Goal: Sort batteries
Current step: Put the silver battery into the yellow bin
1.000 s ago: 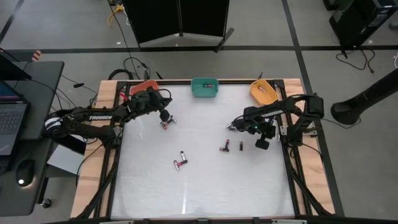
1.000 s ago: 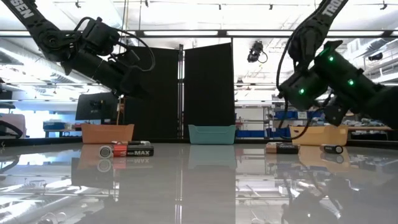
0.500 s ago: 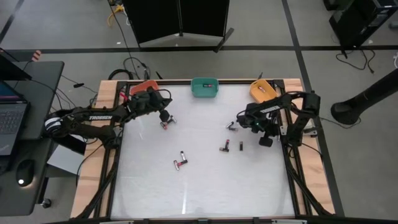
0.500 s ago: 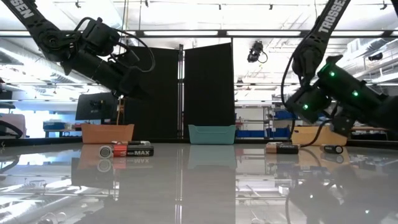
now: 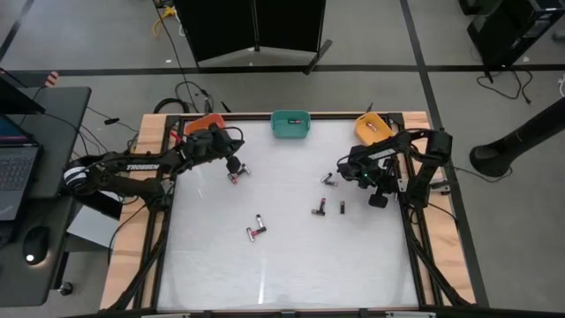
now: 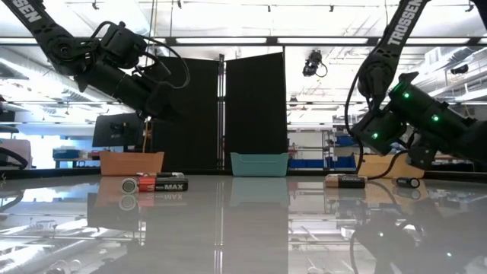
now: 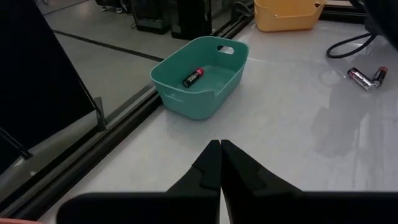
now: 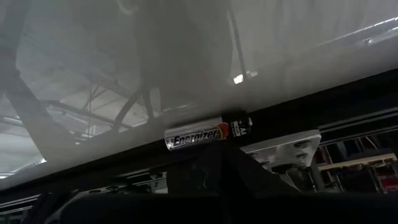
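Small batteries lie on their sides on the white table: a pair [image 5: 235, 175] under my left gripper, two [image 5: 328, 180] beside my right gripper, three [image 5: 320, 209] [image 5: 342, 208] nearer, and another pair [image 5: 256, 232]. One more battery [image 7: 193, 76] lies in the teal bin [image 7: 186, 99]. My left gripper [image 7: 221, 155] is shut and hangs above the table near the orange bin [image 5: 205, 124]. My right gripper [image 5: 342, 173] looks shut. An Energizer battery [image 8: 208, 134] lies just past its fingertips.
Orange, teal [image 5: 290, 124] and yellow [image 5: 374, 130] bins stand in a row along the far edge. The yellow bin holds something dark. A black cable [image 7: 348, 46] loop on my right arm hangs over the table near two batteries [image 7: 367, 76]. The near half of the table is bare apart from the scattered batteries.
My right gripper has drawn back toward the table's right edge and sunk lower. The batteries it stood over a second ago now show uncovered on the table, to the gripper's left.
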Motion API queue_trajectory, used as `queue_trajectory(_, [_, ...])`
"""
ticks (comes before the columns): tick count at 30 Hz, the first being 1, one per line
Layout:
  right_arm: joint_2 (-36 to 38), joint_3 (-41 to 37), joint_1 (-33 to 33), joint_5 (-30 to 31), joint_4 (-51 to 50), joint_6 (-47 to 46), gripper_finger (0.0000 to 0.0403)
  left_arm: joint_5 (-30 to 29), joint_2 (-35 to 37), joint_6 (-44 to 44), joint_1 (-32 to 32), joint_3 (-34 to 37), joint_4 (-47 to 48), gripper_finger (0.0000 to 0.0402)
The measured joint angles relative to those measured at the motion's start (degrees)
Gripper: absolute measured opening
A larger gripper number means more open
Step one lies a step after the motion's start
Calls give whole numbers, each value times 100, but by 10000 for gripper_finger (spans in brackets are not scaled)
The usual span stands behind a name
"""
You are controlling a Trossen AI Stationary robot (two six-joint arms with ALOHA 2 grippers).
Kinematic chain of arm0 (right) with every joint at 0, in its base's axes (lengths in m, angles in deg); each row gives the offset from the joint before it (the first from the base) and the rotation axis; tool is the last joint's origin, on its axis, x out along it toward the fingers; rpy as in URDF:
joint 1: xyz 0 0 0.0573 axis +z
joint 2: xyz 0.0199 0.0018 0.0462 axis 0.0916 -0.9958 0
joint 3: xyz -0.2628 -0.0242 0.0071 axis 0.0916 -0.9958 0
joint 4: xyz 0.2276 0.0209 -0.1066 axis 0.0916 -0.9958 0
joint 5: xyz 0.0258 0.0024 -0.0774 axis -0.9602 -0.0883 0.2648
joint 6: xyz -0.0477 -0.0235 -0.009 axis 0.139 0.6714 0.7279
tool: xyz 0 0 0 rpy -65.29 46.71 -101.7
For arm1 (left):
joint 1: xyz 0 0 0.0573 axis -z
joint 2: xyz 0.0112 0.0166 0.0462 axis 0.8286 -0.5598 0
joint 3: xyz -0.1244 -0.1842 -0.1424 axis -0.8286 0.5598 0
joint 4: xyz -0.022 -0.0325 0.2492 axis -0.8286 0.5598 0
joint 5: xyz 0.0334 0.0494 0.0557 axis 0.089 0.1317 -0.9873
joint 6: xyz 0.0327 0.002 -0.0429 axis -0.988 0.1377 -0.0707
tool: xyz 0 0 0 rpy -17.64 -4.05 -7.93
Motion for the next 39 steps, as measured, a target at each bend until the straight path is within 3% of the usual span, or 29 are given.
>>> queue_trajectory(13, [-11, -8, -389, 9, 8, -12, 9, -2, 0, -128, 0, -1, 0, 11])
queue_trajectory(24, [-834, 47, -470, 72, -37, -37, 9, -4, 0, -128, 0, -2, -13, 11])
queue_trajectory(39, [170, 173, -361, 387, 84, -103, 9, -7, -2, -128, 0, -4, -135, 11])
